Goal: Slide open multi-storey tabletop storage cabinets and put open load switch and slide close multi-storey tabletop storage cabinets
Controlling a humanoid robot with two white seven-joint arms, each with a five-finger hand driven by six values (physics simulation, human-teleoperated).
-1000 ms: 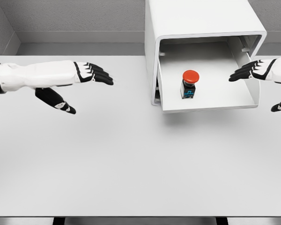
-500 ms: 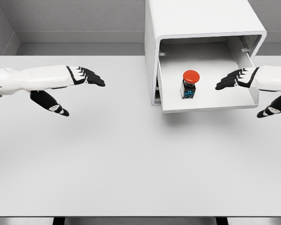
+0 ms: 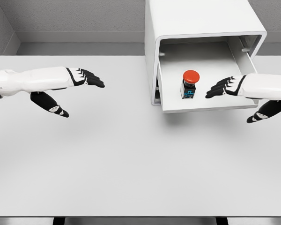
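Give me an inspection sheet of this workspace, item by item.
Surface: white table, bare apart from the cabinet.
Job's things: cabinet at the back right, drawer slid out; switch with red button upright inside.
Clutter: nothing seen.
Hands: left hand open above the table; right hand open over the drawer, right of the switch, not touching it.
Cables: nothing seen.
Surroundings: grey wall behind.

Even, bright light fell from overhead; the flat white surface [image 3: 131, 164] showed only a faint soft shadow under the white pulled-out drawer [image 3: 206, 107], everything sharp.
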